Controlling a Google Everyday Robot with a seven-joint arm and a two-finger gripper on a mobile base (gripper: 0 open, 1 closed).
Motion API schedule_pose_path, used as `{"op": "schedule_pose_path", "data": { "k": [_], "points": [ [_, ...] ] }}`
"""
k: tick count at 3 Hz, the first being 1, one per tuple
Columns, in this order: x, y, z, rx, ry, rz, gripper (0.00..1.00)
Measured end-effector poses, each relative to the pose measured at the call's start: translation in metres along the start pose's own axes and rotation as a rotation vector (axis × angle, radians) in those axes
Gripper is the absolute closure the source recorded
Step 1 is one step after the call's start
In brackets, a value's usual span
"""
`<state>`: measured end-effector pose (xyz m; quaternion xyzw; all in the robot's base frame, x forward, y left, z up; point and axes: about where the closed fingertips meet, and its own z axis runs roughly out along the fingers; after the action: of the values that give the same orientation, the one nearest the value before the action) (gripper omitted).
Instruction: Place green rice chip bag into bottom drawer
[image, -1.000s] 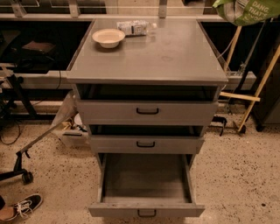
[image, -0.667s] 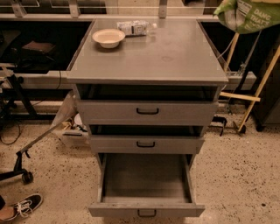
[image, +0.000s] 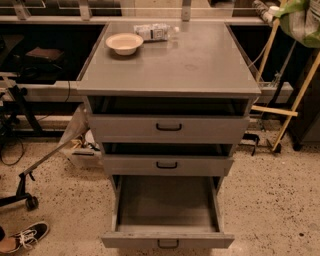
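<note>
I am facing a grey metal cabinet (image: 200, 65) that is filling the middle of the frame and standing on a speckled floor (image: 280, 200). Its bottom drawer (image: 167, 205) is sitting pulled out toward the lower edge of the frame, with its grey inside showing bare and a small dark handle on its front. Above it, the top drawer (image: 170, 127) and the middle drawer (image: 166, 165) are each showing a dark gap along their upper edge. The green rice chip bag (image: 302, 22) is hanging in the air in the upper right corner of the frame, well apart from the bottom drawer and off to the right of the cabinet top. My gripper (image: 272, 10) is showing only as a small part at the bag's upper left edge, and it is clamped on the bag. A pale bowl (image: 124, 42) is resting at the far left of the cabinet top, with a clear water bottle (image: 155, 31) lying on its side just beside it. A dark shoe (image: 27, 236) is peeking in at the lower left corner.
</note>
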<state>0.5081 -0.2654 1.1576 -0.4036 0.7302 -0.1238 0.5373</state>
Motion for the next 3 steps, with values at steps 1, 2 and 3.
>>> {"op": "schedule_pose_path", "data": {
  "k": [1, 2, 3],
  "points": [
    [0.000, 0.000, 0.000, 0.000, 0.000, 0.000, 1.00],
    [0.011, 0.022, 0.015, -0.039, 0.001, 0.015, 1.00],
    [0.011, 0.065, 0.030, -0.075, -0.054, 0.013, 1.00]
  ]
}}
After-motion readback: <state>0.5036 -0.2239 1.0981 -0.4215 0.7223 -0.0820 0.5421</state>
